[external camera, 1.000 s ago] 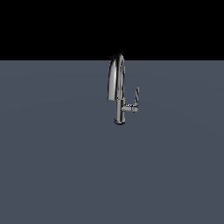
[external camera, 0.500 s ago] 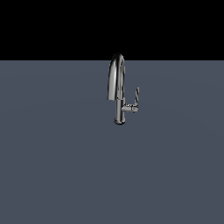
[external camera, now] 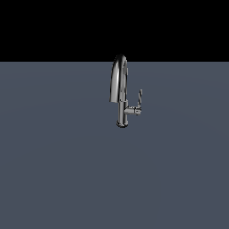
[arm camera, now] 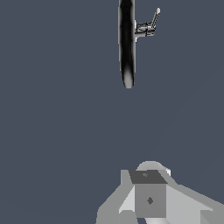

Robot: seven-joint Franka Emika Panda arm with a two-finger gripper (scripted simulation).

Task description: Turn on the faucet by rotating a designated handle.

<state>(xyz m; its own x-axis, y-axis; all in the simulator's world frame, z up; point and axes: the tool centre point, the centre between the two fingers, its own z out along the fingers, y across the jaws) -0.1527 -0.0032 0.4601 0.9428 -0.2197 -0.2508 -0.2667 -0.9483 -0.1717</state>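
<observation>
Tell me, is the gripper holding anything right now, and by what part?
Nothing is held. The gripper is well short of the faucet, and the handle is untouched.

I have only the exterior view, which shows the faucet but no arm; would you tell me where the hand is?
Observer: The wrist view shows the hand well apart from the faucet, with bare surface between them.
Operator: Thank you. Does that camera also see the handle?
Observer: Yes, the handle sticks out beside the spout, with nothing touching it.
</observation>
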